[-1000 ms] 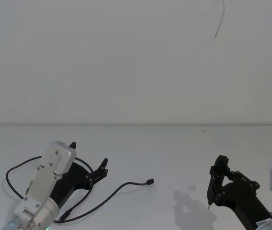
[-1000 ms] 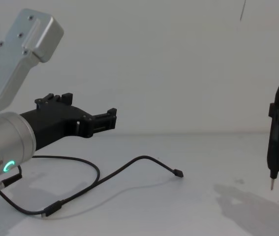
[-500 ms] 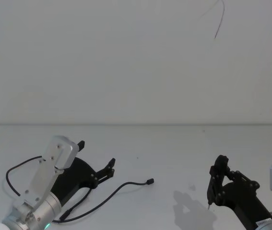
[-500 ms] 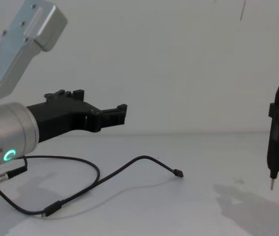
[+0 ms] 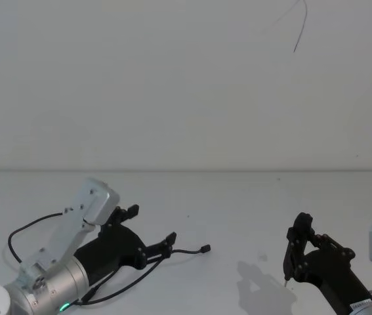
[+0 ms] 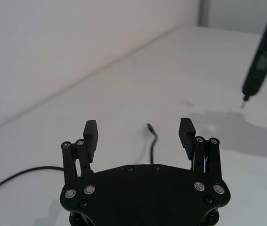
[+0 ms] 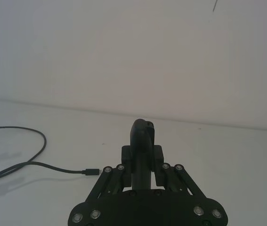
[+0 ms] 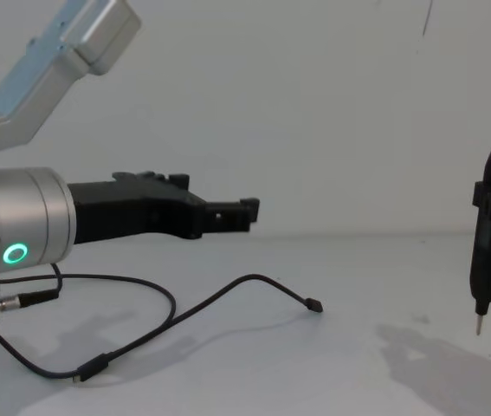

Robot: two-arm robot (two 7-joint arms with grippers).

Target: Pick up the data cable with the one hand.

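2 jaws of the left gripper (image 6: pixel 138 128) stand spread and empty. Since 0.5 s ago it has pushed farther forward, reaching above the data cable (image 8: pixel 254 276), which lies loose on the table (image 8: pixel 358 286). Right gripper (image 8: pixel 479 316) hangs parked at right, fingers closed around a black pen-like tool.

L pincer (image 5: pixel 151 224) has swung fwd & toward the robot's right vs 1 s ago. Its tips were back by the loop; now they hang above the data cable (image 5: pixel 189 251), nearer its far plug. In chest view it reaches farther across the table (image 5: pixel 238 210).
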